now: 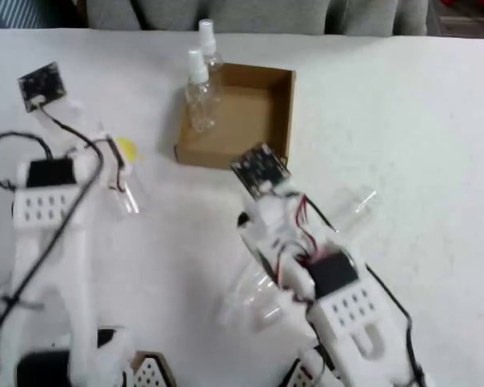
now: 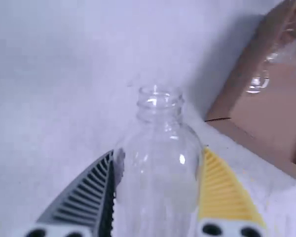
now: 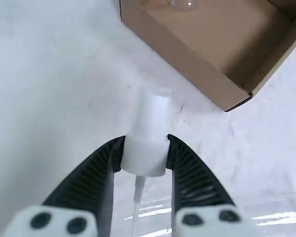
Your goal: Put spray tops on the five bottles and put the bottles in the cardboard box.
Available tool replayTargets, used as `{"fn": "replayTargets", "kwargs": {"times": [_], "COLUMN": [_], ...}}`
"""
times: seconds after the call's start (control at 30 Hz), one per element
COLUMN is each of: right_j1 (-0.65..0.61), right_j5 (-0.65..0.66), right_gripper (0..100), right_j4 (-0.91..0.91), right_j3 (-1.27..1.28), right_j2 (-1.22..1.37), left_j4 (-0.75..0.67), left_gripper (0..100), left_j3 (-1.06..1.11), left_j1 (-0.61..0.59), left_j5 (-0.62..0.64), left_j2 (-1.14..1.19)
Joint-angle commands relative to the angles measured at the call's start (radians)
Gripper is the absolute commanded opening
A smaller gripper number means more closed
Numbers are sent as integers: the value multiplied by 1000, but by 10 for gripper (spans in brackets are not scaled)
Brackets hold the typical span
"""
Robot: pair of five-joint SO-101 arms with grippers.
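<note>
My left gripper (image 2: pixel 159 158) is shut on a clear bottle (image 2: pixel 158 168) whose neck has no top, one grey finger (image 2: pixel 89 202) and one yellow finger (image 2: pixel 222 187) pressing its sides. In the high view this left gripper (image 1: pixel 121 161) sits left of the cardboard box (image 1: pixel 262 133). My right gripper (image 3: pixel 145 143) is shut on a white spray top (image 3: pixel 149 133), its thin tube (image 3: pixel 137 195) hanging between the fingers. Two bottles with spray tops (image 1: pixel 199 89) (image 1: pixel 209 42) stand at the box's far left side.
Uncapped clear bottles lie on the table near the right arm, one in front of it (image 1: pixel 254 300) and one to its right (image 1: pixel 356 205). The cardboard box (image 3: pixel 222 44) lies just beyond the held spray top. The table's right side is bare white.
</note>
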Motion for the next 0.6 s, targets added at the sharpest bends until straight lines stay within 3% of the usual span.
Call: {"fn": "replayTargets", "kwargs": {"times": [0.0, 0.13, 0.2, 0.33, 0.57], "right_j1": [16, 94, 137, 208, 257], "right_j5": [-11, -12, -17, -173, -351], "right_gripper": [15, 15, 15, 15, 15], "right_j4": [36, -4, -42, -139, -584], "right_j3": [49, 141, 189, 298, 542], "right_j2": [-191, -384, -478, -628, -776], "left_j4": [-127, -296, -385, -500, -574], "left_gripper": [27, 27, 27, 24, 24], "left_j3": [118, 315, 425, 647, 944], "left_j1": [145, 265, 331, 456, 498], "left_j5": [-20, -37, -118, -252, -275], "left_j2": [-262, -423, -504, -685, -1056]}}
